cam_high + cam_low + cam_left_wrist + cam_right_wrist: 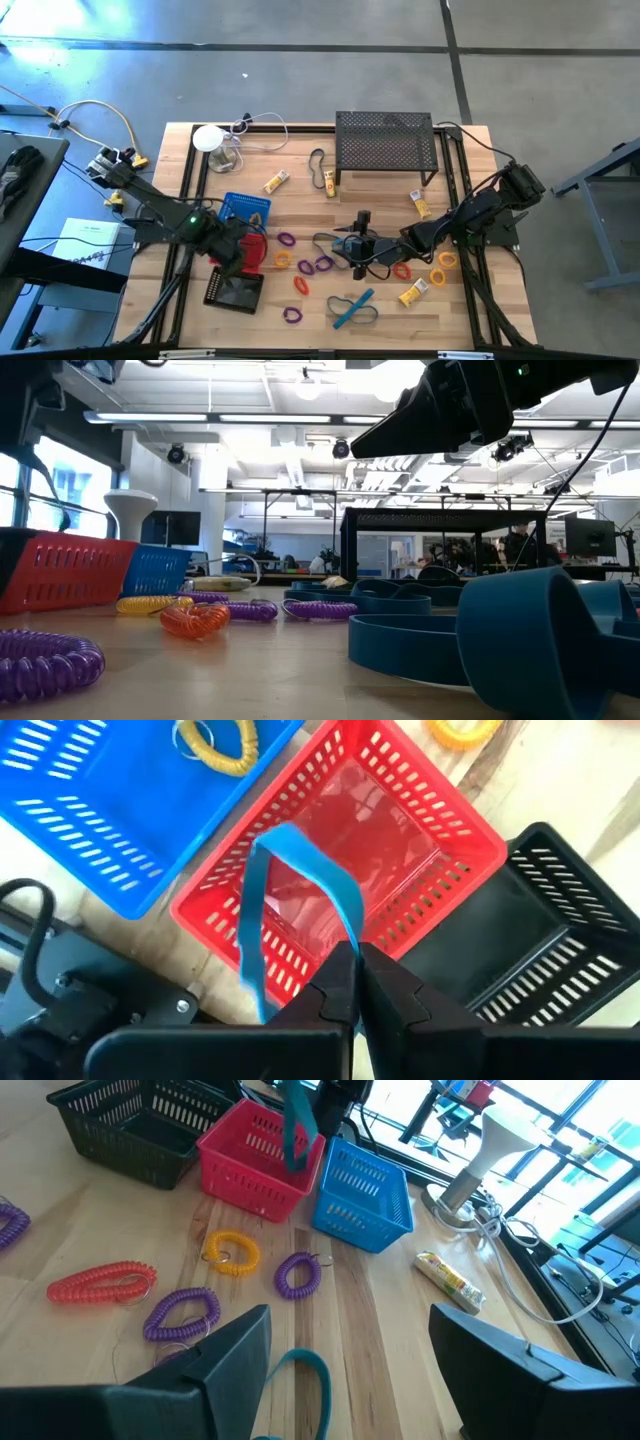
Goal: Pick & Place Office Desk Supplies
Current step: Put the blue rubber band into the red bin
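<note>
The left arm reaches in from the worktop's [400, 310] left edge and bends inward, its wrist pitched down so that the left claw [357, 982] hangs over the red basket [345, 850]. Its fingers [335, 982] are pressed together on a blue elastic loop [262, 895], which dangles from the tips above the basket's open top. The red basket sits between a blue basket [95, 805], holding a yellow coil ring [215, 740], and a black basket [520, 935], the three standing close together.

The right arm stretches from the right edge toward the middle of the worktop, forearm low and nearly level. The right claw [350, 1355] stands wide apart with nothing between its fingers, poised over another blue elastic loop [300, 1380] lying flat on the wood. Near it lie an orange coil ring [100, 1282], two purple coil rings [182, 1313], a yellow one [232, 1252], and a yellow-and-white tube [450, 1280] farther off. More rings and tubes are scattered around the middle of the worktop in front of the black mesh shelf [385, 142].
</note>
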